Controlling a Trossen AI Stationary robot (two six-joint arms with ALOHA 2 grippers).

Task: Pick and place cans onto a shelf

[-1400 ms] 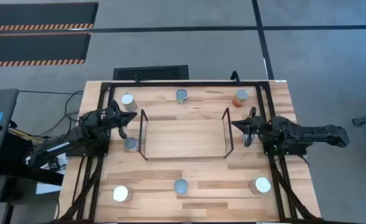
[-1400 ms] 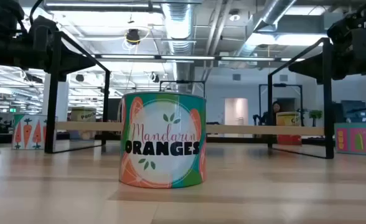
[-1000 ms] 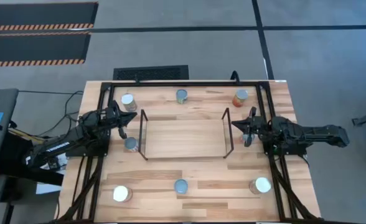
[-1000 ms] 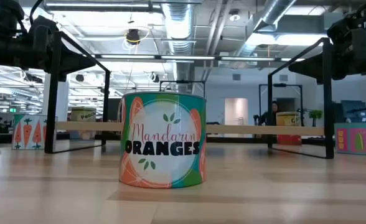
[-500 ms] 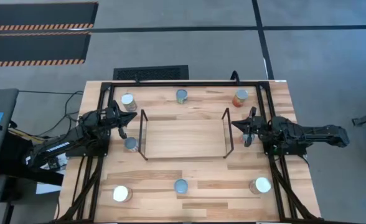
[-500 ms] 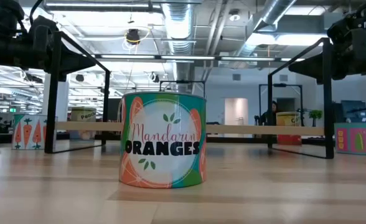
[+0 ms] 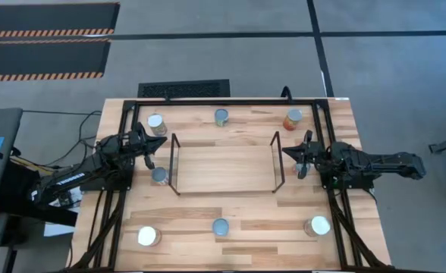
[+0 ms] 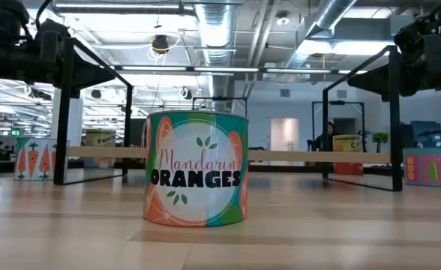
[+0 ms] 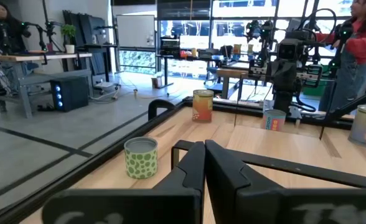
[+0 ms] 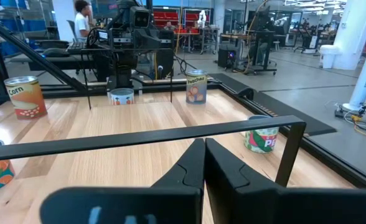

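The shelf (image 7: 224, 162) is seen at the middle of the surface (image 7: 238, 246), with no can on it. Eight cans are seen around it: three along the far edge (image 7: 221, 117), one just left of the shelf (image 7: 159, 176), one just right of it, three along the near edge (image 7: 220, 227) (the middle one labelled mandarin oranges). The left end effector (image 7: 149, 152) is held left of the shelf, fingers (image 9: 189, 171) pressed together, nothing gripped. The right end effector (image 7: 299, 161) is held just right of the shelf, likewise closed and empty.
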